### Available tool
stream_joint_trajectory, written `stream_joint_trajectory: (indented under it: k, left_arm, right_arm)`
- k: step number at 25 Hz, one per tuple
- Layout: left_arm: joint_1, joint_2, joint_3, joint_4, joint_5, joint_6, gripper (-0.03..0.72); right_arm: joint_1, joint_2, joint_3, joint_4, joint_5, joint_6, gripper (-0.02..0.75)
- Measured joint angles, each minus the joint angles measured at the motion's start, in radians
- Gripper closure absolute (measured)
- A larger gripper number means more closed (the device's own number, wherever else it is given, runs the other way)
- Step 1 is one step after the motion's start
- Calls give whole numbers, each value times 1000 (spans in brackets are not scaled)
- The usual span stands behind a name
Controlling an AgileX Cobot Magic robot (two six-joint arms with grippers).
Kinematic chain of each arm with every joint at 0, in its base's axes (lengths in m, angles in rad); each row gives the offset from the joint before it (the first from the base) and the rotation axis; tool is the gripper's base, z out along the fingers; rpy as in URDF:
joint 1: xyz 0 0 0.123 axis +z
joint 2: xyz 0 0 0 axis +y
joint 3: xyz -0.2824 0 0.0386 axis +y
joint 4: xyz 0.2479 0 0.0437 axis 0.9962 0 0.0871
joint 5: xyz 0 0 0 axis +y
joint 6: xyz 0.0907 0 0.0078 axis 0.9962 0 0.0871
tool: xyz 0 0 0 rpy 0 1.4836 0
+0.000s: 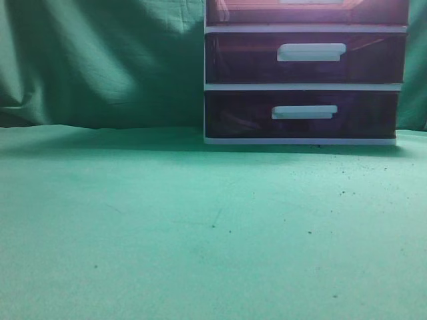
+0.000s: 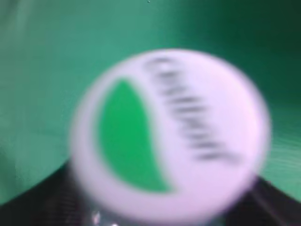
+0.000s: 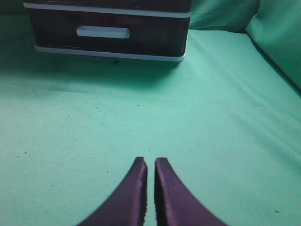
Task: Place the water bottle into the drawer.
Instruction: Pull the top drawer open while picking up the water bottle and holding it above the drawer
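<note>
Drawer: the top tier (image 1: 307, 12) of the white-framed unit (image 1: 303, 87) is cut off by the upper edge of the exterior view, so only a strip of its reddish-pink front and the bottom of its white handle show. It looks pushed in, flush with the frame.

Lower drawers: two darker purple-brown ones (image 1: 303, 60) below it, both with white handles, both in. The right wrist view only catches the bottom one (image 3: 110, 30).

Water bottle: the left wrist view is filled by a blurry white round cap (image 2: 169, 136) with a green leaf-shaped patch and dark lettering I can't read. Pretty sure that's the bottle seen from the top — the body under it is hidden apart from a hint of clear plastic at the bottom edge.

Left gripper: can't make out the fingers, just dark shapes at the lower corners, so I can't tell if it's gripping the bottle. The cap sits right up against the camera.

Right gripper (image 3: 150, 165): two dark purple fingers nearly touching, a thin slit between them, pinched together on nothing, over the green cloth (image 3: 211, 117) and well short of the unit.

Exterior view: neither arm nor the bottle shows up here — just cloth and the unit at the back right.
</note>
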Motion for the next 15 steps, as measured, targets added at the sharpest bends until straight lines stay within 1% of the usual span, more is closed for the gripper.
stream_joint_trajectory:
  k: [2, 4, 5, 7, 11, 13, 15]
  left_arm:
    - [0, 0, 0, 0, 0, 0, 349]
    - [0, 0, 0, 0, 0, 0, 412]
    - [0, 0, 0, 0, 0, 0, 400]
    - [0, -8, -13, 5, 40, 1, 400]
    - [0, -58, -109, 25, 306, 1, 400]
    - [0, -85, -193, 27, 450, 1, 400]
    - [0, -112, -274, 27, 557, 1, 400]
  right_arm:
    - [0, 0, 0, 0, 0, 0, 690]
    - [0, 0, 0, 0, 0, 0, 690]
    - [0, 0, 0, 0, 0, 0, 690]
    - [0, 0, 0, 0, 0, 0, 690]
    - [0, 0, 0, 0, 0, 0, 690]
    - [0, 0, 0, 0, 0, 0, 690]
    - [0, 0, 0, 0, 0, 0, 690]
